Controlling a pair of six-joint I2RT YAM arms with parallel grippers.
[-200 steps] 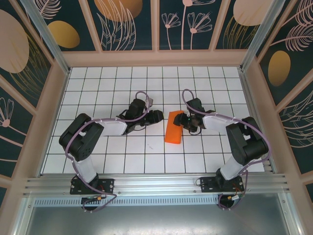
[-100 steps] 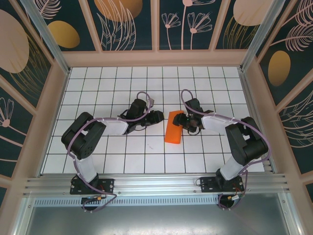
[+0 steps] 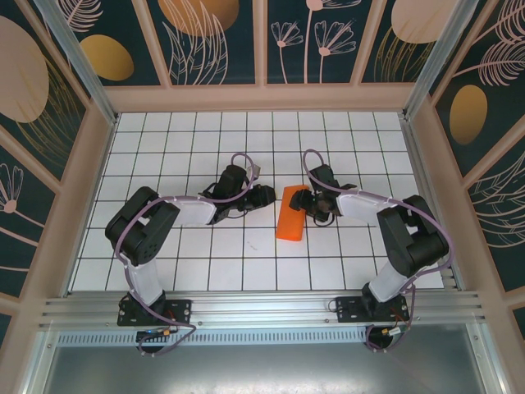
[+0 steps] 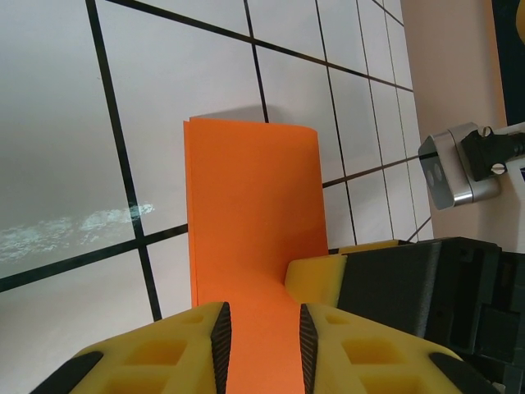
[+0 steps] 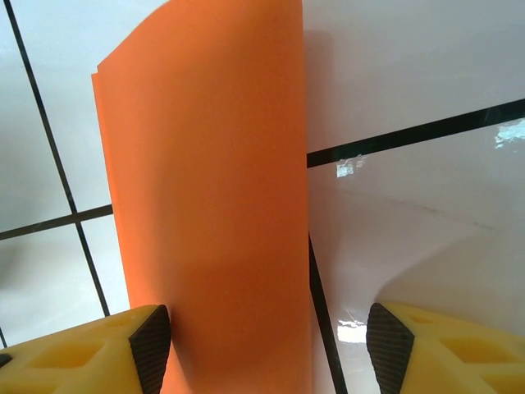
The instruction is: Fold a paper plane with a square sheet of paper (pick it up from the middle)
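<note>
The sheet (image 3: 290, 220) lay flat on the table (image 3: 189, 148), folded into a narrow orange oblong, in the space between the two grippers. It sat just right of the left gripper (image 3: 264, 195), and its far corner was under the right gripper (image 3: 310, 203), with the rest trailing toward the arm bases.

From the left wrist, the left gripper (image 4: 262, 336) had its jaws a narrow way apart, and the sheet (image 4: 250, 205) ran out ahead of them, wider than the gap. The bottom of that frame cut off its near end, so the tips were possibly touching it, but the jaws clamped nothing. Beside that gripper's right finger, one yellow finger (image 4: 328, 267) of the right gripper rested at the sheet's edge, its black body behind it. Farther off stood a silver metal part (image 4: 451, 168) that I could not identify.

From the right wrist, the right gripper (image 5: 271, 345) stood wide apart and closed on nothing. The sheet (image 5: 205, 164) lay against the pad (image 5: 152, 345) on the left of that view and well short of the other pad. It stretched ahead with a slight curl at its far end. The bottom of the frame cut off its near edge.

Patterned walls (image 3: 213, 33) ringed the table, and a metal rail (image 3: 262, 308) ran behind both grippers at the arm bases.
</note>
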